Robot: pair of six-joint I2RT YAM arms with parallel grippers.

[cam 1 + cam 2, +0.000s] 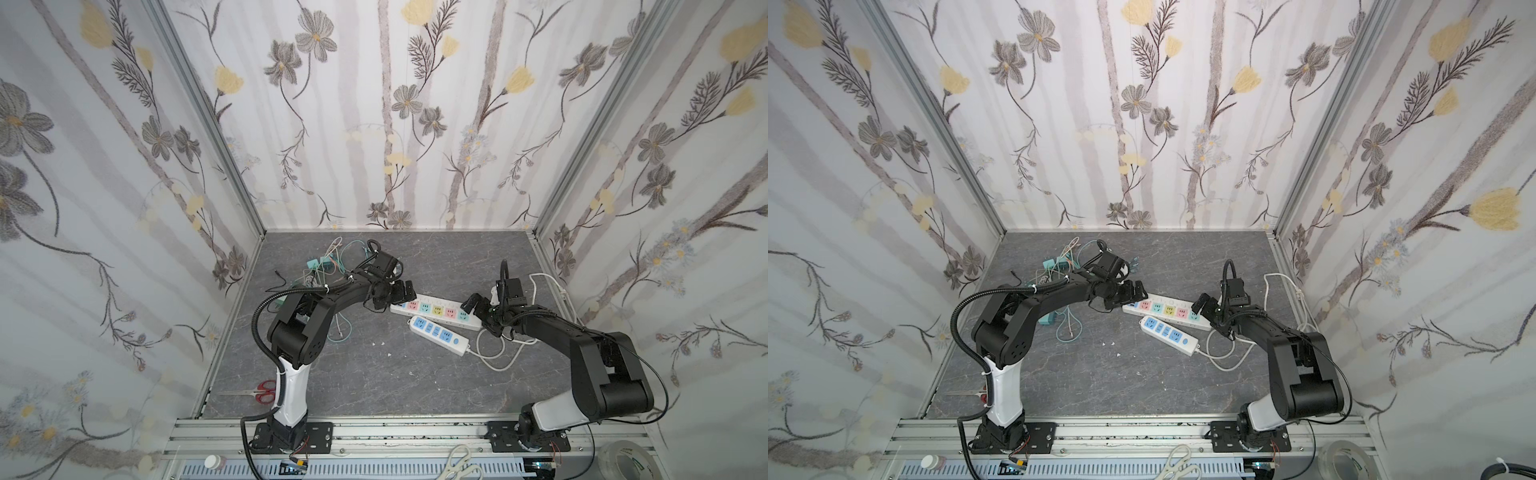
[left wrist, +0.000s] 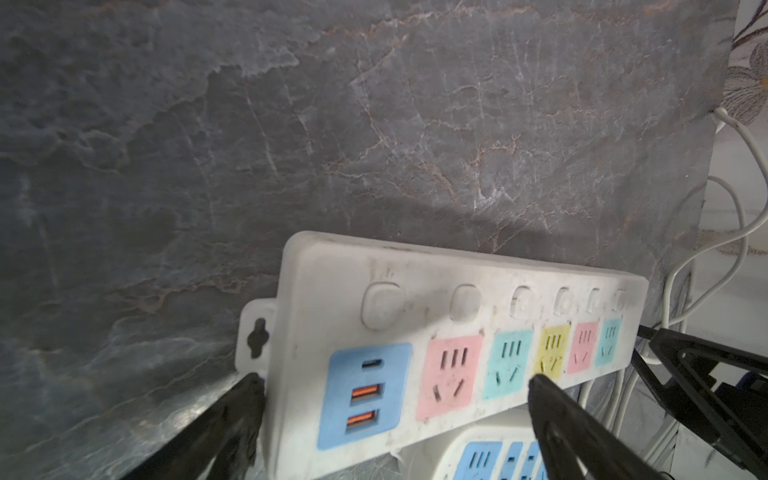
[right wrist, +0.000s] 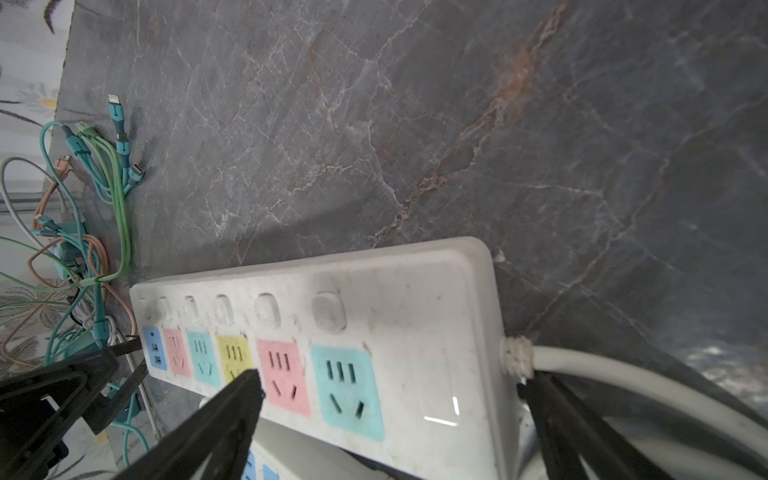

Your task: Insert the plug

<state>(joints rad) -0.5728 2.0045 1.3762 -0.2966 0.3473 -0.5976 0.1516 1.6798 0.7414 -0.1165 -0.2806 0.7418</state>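
Near the front left corner of the table [image 1: 374,386], red scissors [image 1: 262,391] lay flat. Further back on the left I saw a tangle of cables [image 1: 332,253]. The teal plugs [image 1: 312,264] sat in this tangle, well apart from both grippers. Which plug was the one for the task, I could not tell.

The left gripper [image 1: 401,294] stood over the left end of the strip [image 1: 436,309]. In its wrist view the fingers [image 2: 245,403] were spread wide and grasped nothing. One tip was just beside the mounting tab, at the end with the blue USB panel. The other tip was over the near edge, by the yellow socket. Whether they touched the strip I could not tell.

The strip lay slanted in the middle of the table, with the coloured sockets facing up. Just in front of it lay the blue strip [image 1: 438,336]. In the wrist views their edges seemed to meet.

The right gripper [image 1: 476,306] stood over the right end of the strip. Its fingers [image 3: 245,390] were released wide too and held nothing. One tip was by the yellow and pink sockets, the other beside the end where the thick cord [image 3: 602,370] came out.
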